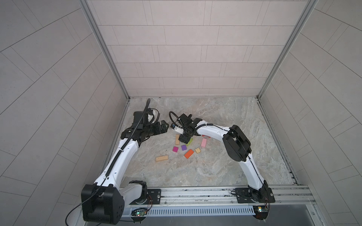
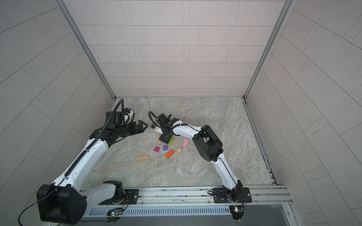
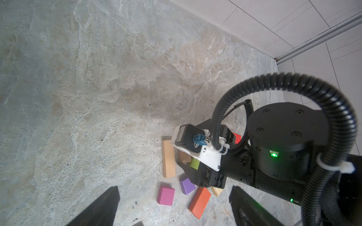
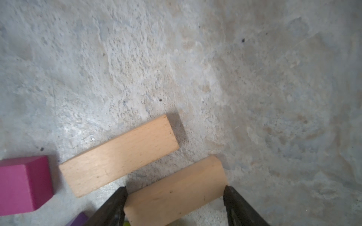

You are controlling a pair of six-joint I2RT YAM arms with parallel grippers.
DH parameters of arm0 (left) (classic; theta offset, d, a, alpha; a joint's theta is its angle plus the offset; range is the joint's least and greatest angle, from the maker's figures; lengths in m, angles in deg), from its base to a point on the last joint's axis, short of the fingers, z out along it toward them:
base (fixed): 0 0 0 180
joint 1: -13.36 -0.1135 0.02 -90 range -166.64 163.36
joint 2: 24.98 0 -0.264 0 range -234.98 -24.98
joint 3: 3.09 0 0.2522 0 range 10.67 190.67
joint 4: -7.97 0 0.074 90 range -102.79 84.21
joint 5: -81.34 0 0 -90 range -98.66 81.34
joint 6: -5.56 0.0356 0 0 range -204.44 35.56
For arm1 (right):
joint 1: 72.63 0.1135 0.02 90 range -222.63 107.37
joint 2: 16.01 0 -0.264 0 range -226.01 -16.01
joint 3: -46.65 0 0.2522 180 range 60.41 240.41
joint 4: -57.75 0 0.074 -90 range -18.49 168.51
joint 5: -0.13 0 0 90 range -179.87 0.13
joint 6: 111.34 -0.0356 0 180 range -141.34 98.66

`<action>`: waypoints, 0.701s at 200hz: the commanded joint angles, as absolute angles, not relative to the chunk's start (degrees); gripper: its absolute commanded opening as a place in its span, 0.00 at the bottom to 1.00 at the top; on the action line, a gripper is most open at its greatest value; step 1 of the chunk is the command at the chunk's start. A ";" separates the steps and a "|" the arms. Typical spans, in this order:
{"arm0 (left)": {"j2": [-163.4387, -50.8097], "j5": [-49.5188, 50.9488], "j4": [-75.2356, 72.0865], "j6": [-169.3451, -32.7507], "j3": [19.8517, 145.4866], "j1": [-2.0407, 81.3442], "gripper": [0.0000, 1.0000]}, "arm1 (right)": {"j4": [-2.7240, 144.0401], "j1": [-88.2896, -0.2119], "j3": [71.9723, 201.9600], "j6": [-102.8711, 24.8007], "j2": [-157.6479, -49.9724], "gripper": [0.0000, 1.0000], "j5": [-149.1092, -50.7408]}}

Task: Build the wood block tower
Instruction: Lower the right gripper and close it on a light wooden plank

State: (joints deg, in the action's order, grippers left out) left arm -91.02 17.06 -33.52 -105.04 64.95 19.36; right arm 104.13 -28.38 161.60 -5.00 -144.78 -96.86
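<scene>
right gripper [image 4: 175, 192]: jaws closed onto the held tan bar [image 4: 182, 180], a tip touching each short end
left gripper [image 3: 174, 207]: jaws wide apart, empty, above the desk [image 1: 215, 166]
second tan bar [image 4: 119, 154]: flat, just beside the right jaws
magenta cube [image 4: 21, 184]: past that bar's end
purple cube [image 3: 187, 185], orange block [image 3: 199, 201]: ahead of the left jaws, near the right jaws
green block [image 3: 194, 163]: against the right jaws, partly hidden
pink block [image 1: 204, 142], ridged piece [image 1: 197, 150]: near the right jaws
third tan bar [image 1: 162, 158]: well apart from both jaws

Bench [image 3: 98, 78]: mottled grey stone.
Left gripper [image 3: 175, 190]: fingers [image 3: 105, 203] spread wide.
Right gripper [image 3: 188, 154]: low over tan block [image 3: 184, 158] and green block [image 3: 194, 164].
Beside it: tan bar [image 3: 168, 156], magenta cube [image 3: 165, 195], purple cube [image 3: 187, 185], orange block [image 3: 199, 202].
</scene>
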 commanded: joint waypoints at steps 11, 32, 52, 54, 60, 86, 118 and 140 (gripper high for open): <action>-90.02 17.05 -32.88 -105.10 64.33 19.09 0.95 | 105.48 -28.85 159.38 -7.67 -145.73 0.73 -97.69; -89.99 17.00 -32.96 -105.11 64.33 19.07 0.95 | 103.78 -29.65 158.72 -11.28 -144.74 0.72 -97.05; -90.11 16.96 -32.96 -105.10 64.30 19.17 0.95 | 101.98 -30.76 157.53 -15.33 -143.26 0.72 -96.86; -90.04 16.93 -32.95 -105.10 64.35 19.05 0.95 | 101.74 -30.83 157.35 -15.86 -143.03 0.72 -96.76; -90.15 16.93 -32.95 -105.15 64.36 19.08 0.95 | 101.23 -31.31 156.95 -17.30 -142.49 0.72 -96.38; -90.06 16.92 -32.95 -105.14 64.30 19.06 0.95 | 100.31 -33.18 155.41 -25.12 -140.21 0.72 -94.49; -90.19 17.07 -32.77 -105.18 64.36 19.03 0.95 | 100.94 -35.31 153.10 -36.44 -137.51 0.72 -89.94; -90.23 17.20 -32.69 -105.27 64.28 19.10 0.95 | 103.11 -36.38 152.64 -43.62 -137.12 0.72 -88.27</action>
